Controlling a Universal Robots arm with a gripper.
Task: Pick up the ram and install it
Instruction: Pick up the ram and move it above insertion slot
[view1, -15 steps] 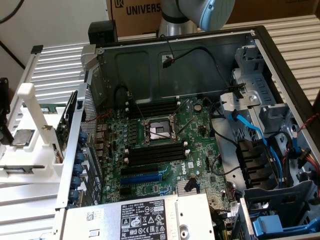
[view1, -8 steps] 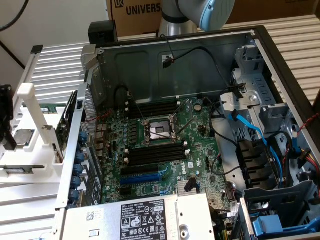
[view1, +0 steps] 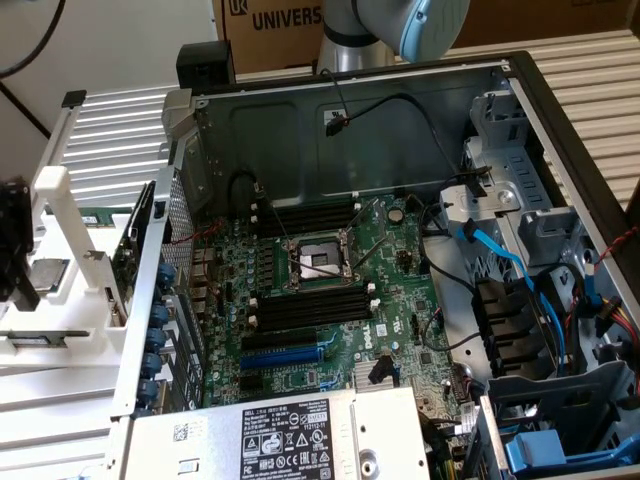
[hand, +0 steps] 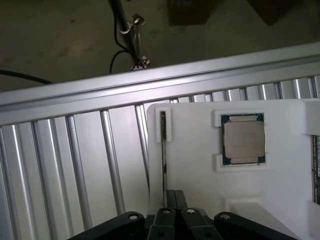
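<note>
The tool (hand: 175, 196) is shut tight beside the ram (hand: 163, 150). The ram shows just its thin edge in the white holder (hand: 195, 165), with its near end hidden.

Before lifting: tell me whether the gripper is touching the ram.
Cannot tell. Wrist view: the ram runs right to the shut gripper; contact or gap unclear.

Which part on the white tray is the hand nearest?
The ram, the thin stick on edge beside the hand; the square chip lies flat, farther off.
</note>
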